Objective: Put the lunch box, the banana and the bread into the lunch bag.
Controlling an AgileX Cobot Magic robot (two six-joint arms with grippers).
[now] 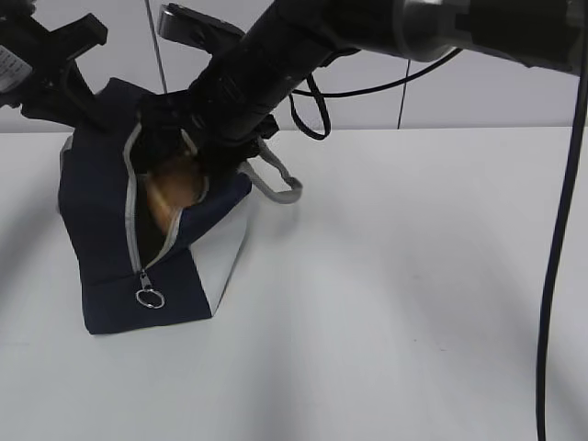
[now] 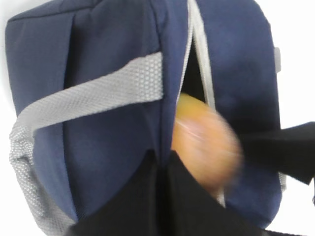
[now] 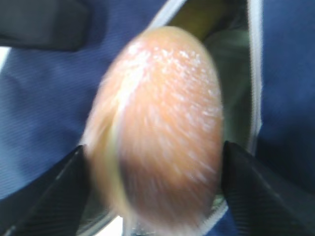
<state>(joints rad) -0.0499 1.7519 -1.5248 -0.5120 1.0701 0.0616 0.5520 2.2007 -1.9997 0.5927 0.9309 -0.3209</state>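
Right fingers: two dark fingers [image 3: 266, 189] stand wide apart, one on each side of the bread; the right gripper [image 3: 152, 189] is letting it go at the mouth of the lunch bag [image 1: 101, 216].
Left fingers: a dark finger [image 2: 147, 196] presses on the navy cloth just beside the zipper slit; the left gripper [image 2: 162, 206] is shut on the cloth.
Bread: golden-brown, with a light flour dusting, blurred in both wrist views; it sits in the open slit of the lunch bag, part inside and part still showing.
Lunch bag: navy blue with a white side panel, it stands on the desk [image 1: 413, 294] with its zipper open along the top and down the front.
Zipper: the grey tape [image 1: 131, 207] runs down the front of the lunch bag to a ring pull [image 1: 150, 297] that hangs low near the base.
Handles: one grey strap [image 1: 276, 184] loops out from the lunch bag towards the middle of the desk; in the left wrist view a grey strap [image 2: 93, 96] lies across the navy side.
Banana: a yellow shape [image 3: 197, 17] shows deep in the lunch bag opening, behind the bread; it is too blurred to say more.
Right arm: the black arm [image 1: 276, 55] reaches down at a slant into the top of the lunch bag.
Left arm: the black arm [image 1: 41, 55] stands at the back of the lunch bag.
Cable: a black cable [image 1: 560, 239] hangs well apart from the lunch bag.
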